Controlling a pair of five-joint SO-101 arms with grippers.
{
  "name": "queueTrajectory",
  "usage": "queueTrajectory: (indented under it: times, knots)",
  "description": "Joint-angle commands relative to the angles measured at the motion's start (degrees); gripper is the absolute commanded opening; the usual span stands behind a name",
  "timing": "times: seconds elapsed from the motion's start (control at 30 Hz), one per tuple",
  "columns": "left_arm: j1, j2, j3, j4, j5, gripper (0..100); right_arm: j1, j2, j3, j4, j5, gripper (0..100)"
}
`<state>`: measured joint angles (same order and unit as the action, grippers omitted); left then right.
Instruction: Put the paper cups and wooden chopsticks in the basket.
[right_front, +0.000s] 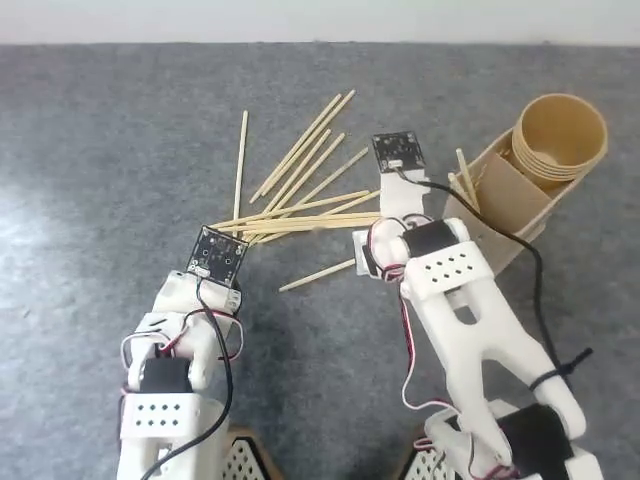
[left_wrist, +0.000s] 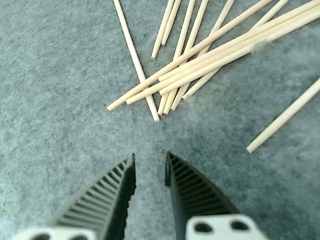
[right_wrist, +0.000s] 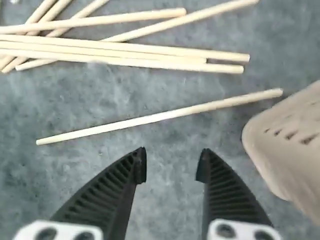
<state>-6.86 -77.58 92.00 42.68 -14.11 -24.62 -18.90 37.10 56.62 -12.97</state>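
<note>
The left gripper hangs low over the grey mat. Its two ribbed fingers are parted by a narrow gap, and nothing sits between them. Ahead of its tips, near but not touching, lies the pile of chopsticks. The sticks are fanned out and cross one another, and several of their ends point back towards this gripper.

The right gripper also sits low over the mat. Its fingers stand wider apart and are likewise empty. A loose chopstick lies crosswise just beyond its tips, flat on the mat and apart from both fingers. Farther out past that stick, the pile shows as a tight bundle of long sticks running roughly parallel to it. The basket stands close beside one finger of this gripper, with its slotted wall rising from the mat.

In the high view, the right arm's wrist is just beside the near end of the basket, while the left arm's wrist is well apart from it. The loose chopstick lies between the two wrists. A stack of paper cups stands upright in the far end of the basket, beyond the right gripper, with its mouth reaching past the rim. Two more chopsticks in the basket lean at its near end.
</note>
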Motion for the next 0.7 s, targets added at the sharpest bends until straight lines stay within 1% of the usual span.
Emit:
queueTrajectory:
  times: [0.0,0.17,0.23,0.37,0.67]
  knots:
    - [-0.09,-0.35,-0.31,-1.41,0.44,10,-0.13,-1.27,-0.53,-0.92,-2.20,12.7]
    - [-0.09,-0.35,-0.31,-1.23,0.44,10,0.75,-1.27,-0.53,-1.71,-2.29,12.4]
    - [-0.09,-0.35,-0.31,-1.23,0.53,10,-0.04,-0.75,-0.09,-1.89,-2.29,12.4]
    - [-0.09,-0.35,-0.31,-1.23,0.53,10,-0.84,3.74,-0.53,-2.15,-3.69,12.4]
    - [-0.09,-0.35,-0.31,-1.23,0.53,10,-0.75,12.79,-1.93,-3.74,-3.78,12.4]
